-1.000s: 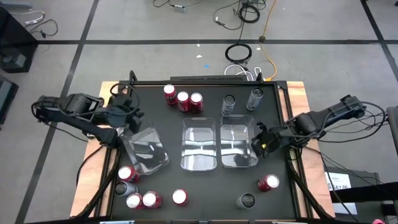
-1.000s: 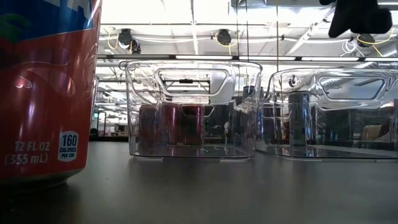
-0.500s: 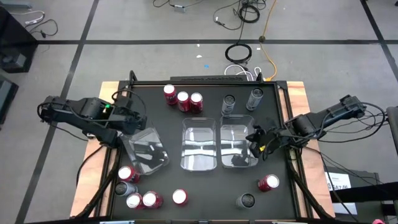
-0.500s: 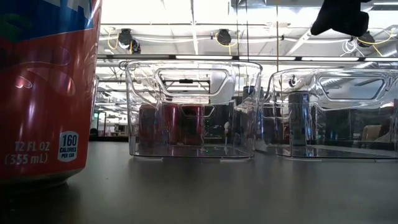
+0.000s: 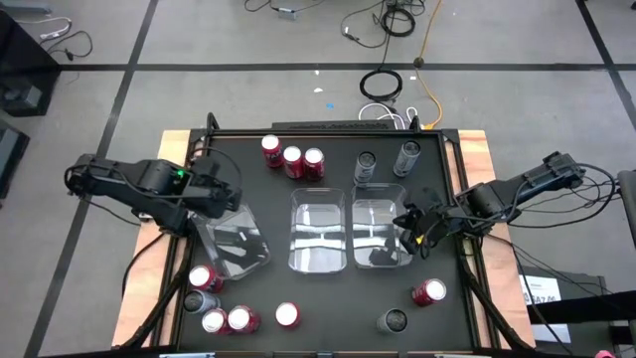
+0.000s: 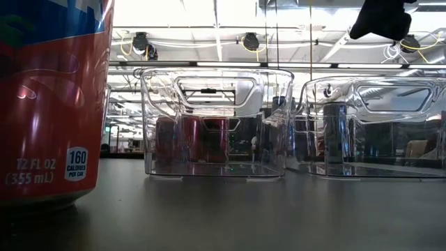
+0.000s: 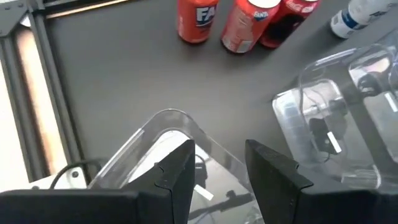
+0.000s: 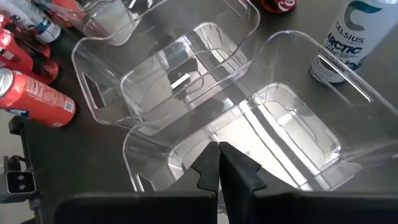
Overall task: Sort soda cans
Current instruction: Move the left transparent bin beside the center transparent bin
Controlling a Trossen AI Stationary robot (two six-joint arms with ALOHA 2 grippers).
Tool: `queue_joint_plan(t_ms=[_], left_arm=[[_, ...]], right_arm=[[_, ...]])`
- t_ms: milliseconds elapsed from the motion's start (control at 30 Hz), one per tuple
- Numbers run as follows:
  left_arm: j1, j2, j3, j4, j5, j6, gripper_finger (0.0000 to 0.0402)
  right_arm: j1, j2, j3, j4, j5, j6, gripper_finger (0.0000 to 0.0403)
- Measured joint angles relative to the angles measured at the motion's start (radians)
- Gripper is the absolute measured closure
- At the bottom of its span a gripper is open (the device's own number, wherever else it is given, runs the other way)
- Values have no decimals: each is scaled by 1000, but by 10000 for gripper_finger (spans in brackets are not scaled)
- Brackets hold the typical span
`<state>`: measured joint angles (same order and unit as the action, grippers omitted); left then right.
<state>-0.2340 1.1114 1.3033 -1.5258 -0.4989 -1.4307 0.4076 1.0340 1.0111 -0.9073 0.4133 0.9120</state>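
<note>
Three red soda cans [image 5: 292, 158] stand at the far edge, with a dark can [image 5: 365, 165] and a silver one [image 5: 407, 155] to their right. Several more cans [image 5: 224, 308] cluster at the near left; a red can [image 5: 429, 291] and a dark can [image 5: 394, 320] sit near right. My left gripper [image 5: 227, 195] is open over the far corner of the skewed clear bin [image 5: 248, 261]. My right gripper [image 5: 407, 223] is shut and hovers above the right bin [image 5: 378, 191], touching nothing. My left gripper [image 7: 217, 177] comes slanting down over the skewed bin's far corner rim [image 7: 171, 115]. I cannot tell whether either finger touches the rim.
A middle clear bin [image 5: 295, 204] stands beside the right bin, both holding nothing. One red can [image 6: 49, 104] fills the low view's left side. The black table has a raised frame [image 5: 328, 129] along its far edge. Bare table lies between the bins and the near cans.
My left gripper has moved down and turned, coming over the skewed bin's far corner. My right gripper has shifted a little toward the table's left, over the right bin. No can or bin has moved.
</note>
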Motion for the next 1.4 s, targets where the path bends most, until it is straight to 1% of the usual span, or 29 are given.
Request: queue_joint_plan(t_ms=[300, 433, 500, 567, 633, 767, 900, 1067, 1400], left_arm=[[0, 15, 0, 19, -3, -2, 252], [0, 15, 0, 21, -29, -4, 244], [0, 15, 0, 27, -43, -4, 230], [0, 15, 0, 27, -52, -4, 208], [0, 15, 0, 27, -60, -5, 178], [0, 18, 0, 30, -117, -4, 111], [0, 19, 0, 82, -111, -4, 67], [0, 19, 0, 123, -109, -3, 46], [8, 33, 0, 128, -101, -31, 45]], right_arm=[[0, 0, 0, -1, 0, -27, 399], [0, 0, 0, -1, 0, -28, 399], [0, 0, 0, -1, 0, -34, 399], [0, 0, 0, -2, 0, -34, 399], [0, 0, 0, -2, 0, -34, 399], [0, 0, 0, -2, 0, -34, 399], [0, 0, 0, -2, 0, -34, 399], [0, 0, 0, -2, 0, -35, 399], [0, 0, 0, -2, 0, -42, 399]])
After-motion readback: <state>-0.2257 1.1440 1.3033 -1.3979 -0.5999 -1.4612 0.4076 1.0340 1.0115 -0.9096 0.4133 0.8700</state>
